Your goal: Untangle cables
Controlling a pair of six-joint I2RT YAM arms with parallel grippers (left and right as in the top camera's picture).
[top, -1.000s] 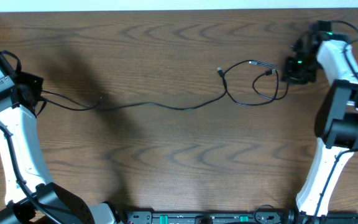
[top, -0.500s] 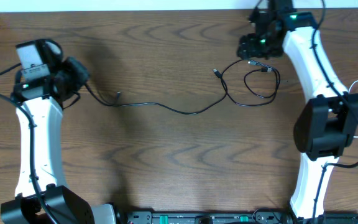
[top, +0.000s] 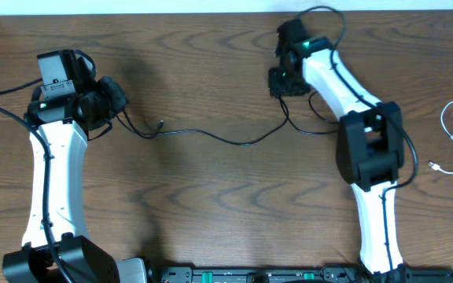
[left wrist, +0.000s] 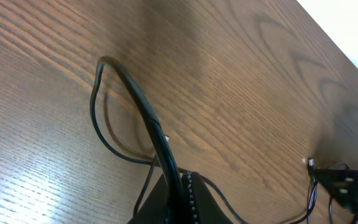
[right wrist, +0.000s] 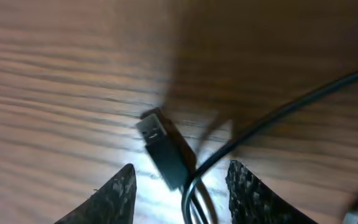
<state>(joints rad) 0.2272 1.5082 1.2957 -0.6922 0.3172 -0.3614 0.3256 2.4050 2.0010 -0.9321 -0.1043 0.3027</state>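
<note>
— Where is the black cable (top: 246,143) found?

— It is laid across the wooden table (top: 211,212), strung in a shallow sag from the left gripper (top: 115,102) to the right gripper (top: 283,79). Loose loops are seen just beside the right one.

— How is it held on the left?

— In the left wrist view the jaws are seen closed on the cable, which is pinched between them. A narrow loop is thrown out over the wood beyond them.

— And on the right?

— There the jaws are held apart. In the right wrist view a black USB plug (right wrist: 161,149) is seen lying flat on the table between the two fingertips (right wrist: 114,196), clasped by neither. A strand of cable is curved past it.

— Is anything else noted?

— A white cable (top: 445,119) is seen lying at the table's right edge, well apart from the black one.
</note>
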